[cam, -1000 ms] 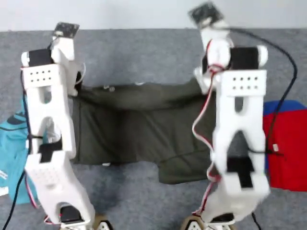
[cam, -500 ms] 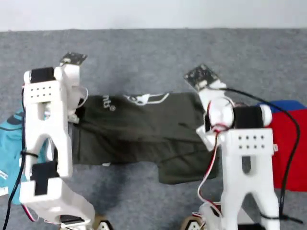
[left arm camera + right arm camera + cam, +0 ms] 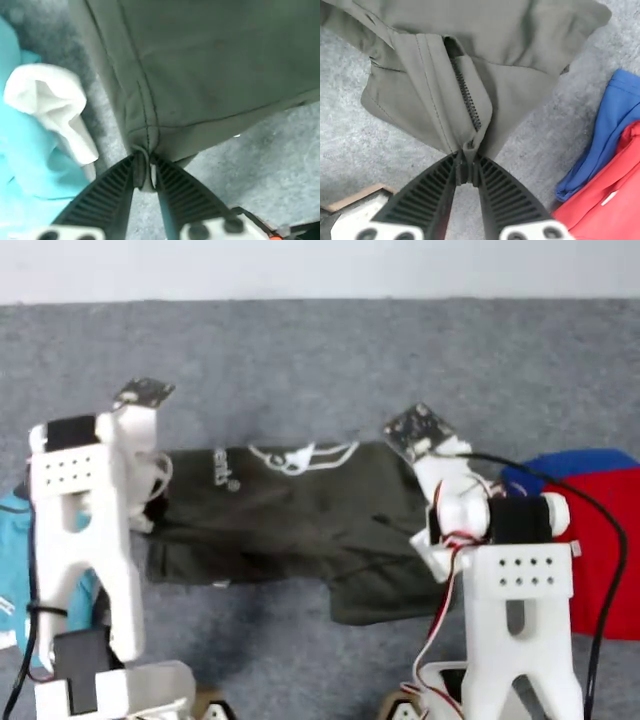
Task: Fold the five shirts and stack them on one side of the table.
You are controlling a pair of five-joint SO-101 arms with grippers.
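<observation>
Covering the table, a grey felt surface (image 3: pixel 320 350) is bordered along the frame's top by a white wall (image 3: pixel 320 270). The olive shirt (image 3: pixel 300 510) is spread at centre, pinched at opposite ends by the left gripper (image 3: pixel 145 172) and the right gripper (image 3: pixel 467 162). A teal shirt (image 3: pixel 12 580) is seen at the left edge, and a red shirt (image 3: pixel 605 550) and a blue shirt (image 3: pixel 560 465) at the right.

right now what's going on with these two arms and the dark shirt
Both arms hold the olive shirt, which lies partly folded on the grey table. The left tool is shut on a seam at its edge beside the teal shirt; the right tool is shut on a seam at the opposite edge, near the blue shirt and the red shirt.
</observation>
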